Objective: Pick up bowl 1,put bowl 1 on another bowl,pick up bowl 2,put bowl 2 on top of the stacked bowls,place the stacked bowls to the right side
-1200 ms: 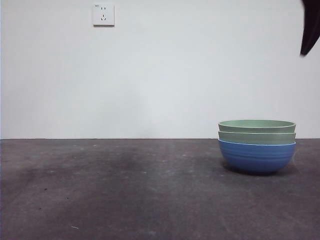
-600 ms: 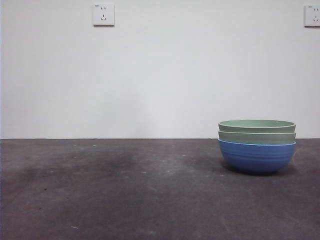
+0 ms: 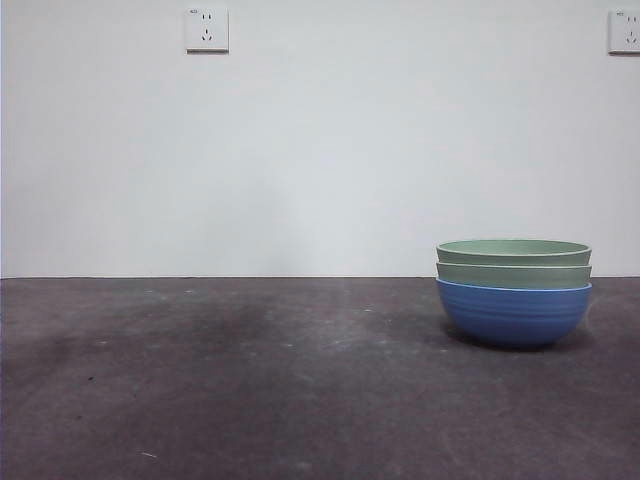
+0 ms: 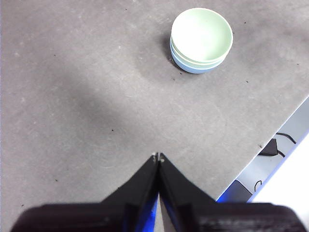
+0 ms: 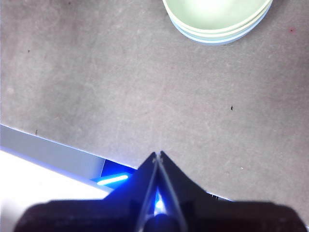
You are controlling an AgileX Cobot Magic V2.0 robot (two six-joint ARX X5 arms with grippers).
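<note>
The stacked bowls sit on the dark grey worktop at about 4 o'clock in the front view, near its right edge. The blue bowl is at the bottom with its base on the worktop, and the two pale green bowls are nested in it, rims level and evenly spaced, so the set stands upright with no tilt. By the look of it the stacking is done and the set is already at the right side, so the task seems finished or nearly so.

Neither arm touches the stack. The left gripper hangs well above the worktop with its jaws pressed together, holding nothing; its wrist view shows the stack far off at about 1 o'clock. The right gripper has its jaws pressed together too and is empty, above the worktop near its edge, with the stack at about 1 o'clock and closer than it is to the left one. Both appear parked clear of the bowls.

Nothing else stands on the worktop around the stack. Behind it is a plain white wall with two sockets, high up at 11 and 2 o'clock. Nothing blocks access to the bowls from above or either side.
</note>
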